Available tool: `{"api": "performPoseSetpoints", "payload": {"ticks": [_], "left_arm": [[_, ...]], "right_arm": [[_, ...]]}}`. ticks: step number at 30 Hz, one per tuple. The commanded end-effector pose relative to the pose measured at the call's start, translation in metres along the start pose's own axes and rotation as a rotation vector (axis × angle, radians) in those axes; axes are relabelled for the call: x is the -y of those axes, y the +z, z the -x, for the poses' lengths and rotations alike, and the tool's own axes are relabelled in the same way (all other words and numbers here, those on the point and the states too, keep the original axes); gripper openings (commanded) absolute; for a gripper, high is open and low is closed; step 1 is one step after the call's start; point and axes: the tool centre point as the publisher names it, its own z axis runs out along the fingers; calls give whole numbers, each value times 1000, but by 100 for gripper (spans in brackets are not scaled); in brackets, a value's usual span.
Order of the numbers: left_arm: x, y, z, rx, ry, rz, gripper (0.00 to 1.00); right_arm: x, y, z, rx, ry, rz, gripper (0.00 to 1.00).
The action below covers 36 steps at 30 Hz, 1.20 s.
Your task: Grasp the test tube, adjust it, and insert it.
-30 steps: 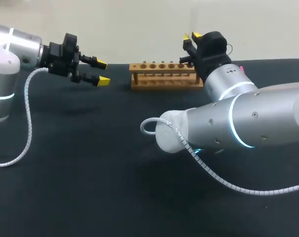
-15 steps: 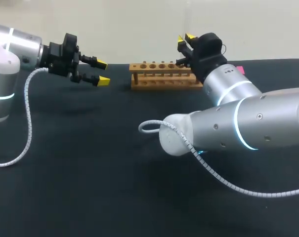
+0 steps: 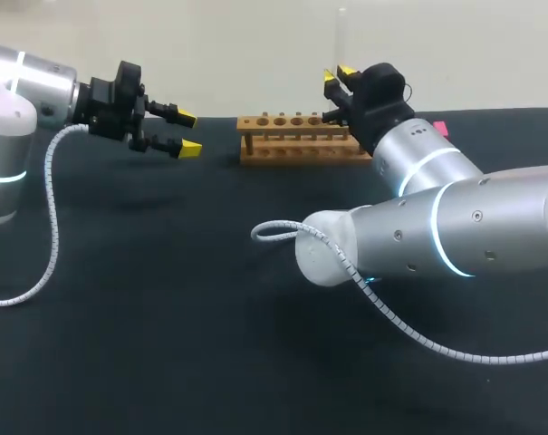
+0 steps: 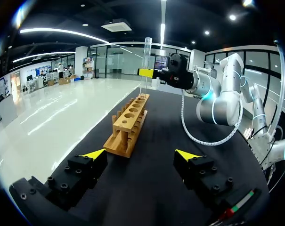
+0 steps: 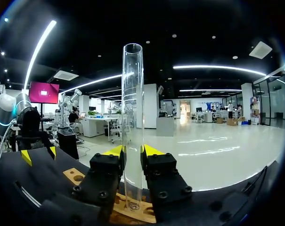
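Right gripper (image 3: 337,74) first: pinched on a clear test tube (image 5: 133,117), one yellow-tipped finger pressing each side. Found in the upper middle of the head view, a bit to the right, at the right end of a wooden rack (image 3: 301,138). Held straight up and down, open end on top, poking up high past the fingers. Round bottom end down low, right at the end of the rack under the gripper. Hard to tell whether in a hole or just above one. Very faint in the head view, only a thin pale line above the yellow tips.

Left gripper (image 3: 188,133) next: wide open, with nothing between the two fingers. Up in the air at the upper left of the head view, pointing across at the rack. Well apart from the rack, with bare black table (image 3: 165,317) in between. Seen from the left wrist, straight ahead of the open fingers: the rack, end on, with a row of round holes along the top, and the tube standing tall at the far end in the other gripper.

Low in the head view: a gray curly cable (image 3: 391,313) hanging off the big silver right arm. Just right of the rack, behind that arm: a small pink thing (image 3: 439,129), too small to make out.
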Motion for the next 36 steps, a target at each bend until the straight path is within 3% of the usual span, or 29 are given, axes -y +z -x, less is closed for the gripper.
{"api": "performPoseSetpoints", "payload": {"ticks": [1, 36], "left_arm": [[1, 0, 0, 0, 1, 2, 100], [1, 0, 0, 0, 1, 2, 100]], "right_arm": [[2, 3, -3, 5, 6, 10, 0], [4, 10, -32, -37, 61, 53, 0]]}}
